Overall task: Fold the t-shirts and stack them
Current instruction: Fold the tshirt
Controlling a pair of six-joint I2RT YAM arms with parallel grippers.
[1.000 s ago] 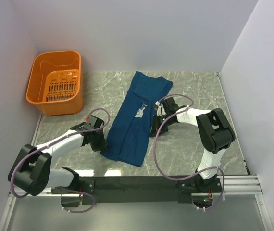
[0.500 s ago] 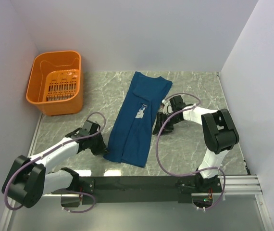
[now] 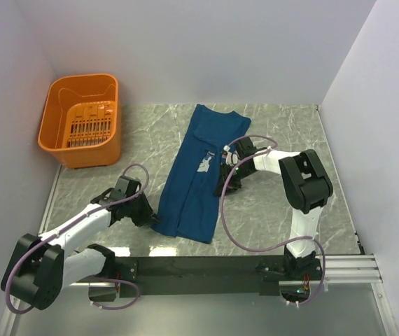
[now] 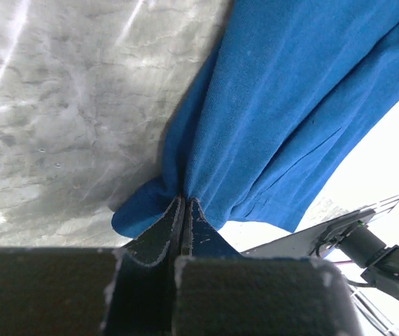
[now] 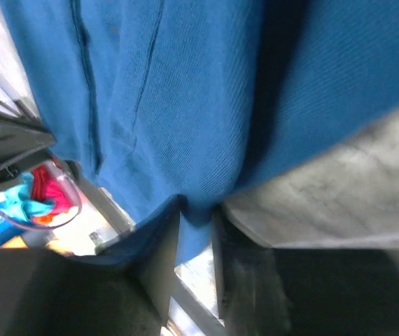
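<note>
The blue t-shirt (image 3: 198,175) lies folded into a long strip down the middle of the marble table, a bit of white print (image 3: 204,164) showing at its fold. My left gripper (image 3: 148,214) is at the strip's near left corner, shut on the cloth. In the left wrist view its fingertips (image 4: 183,204) pinch the hem of the t-shirt (image 4: 290,105). My right gripper (image 3: 227,179) sits at the strip's right edge. In the right wrist view its jaws (image 5: 198,210) stand a little apart, with a fold of the t-shirt (image 5: 185,105) between them.
An orange plastic basket (image 3: 82,77) stands at the back left near the wall. White walls close in the table on the left, back and right. The black rail with the arm bases (image 3: 206,269) runs along the near edge.
The right gripper let go, pulled off to the right, then came back to the shirt's right edge with its jaws apart. The left gripper drew the near corner slightly toward the front.
</note>
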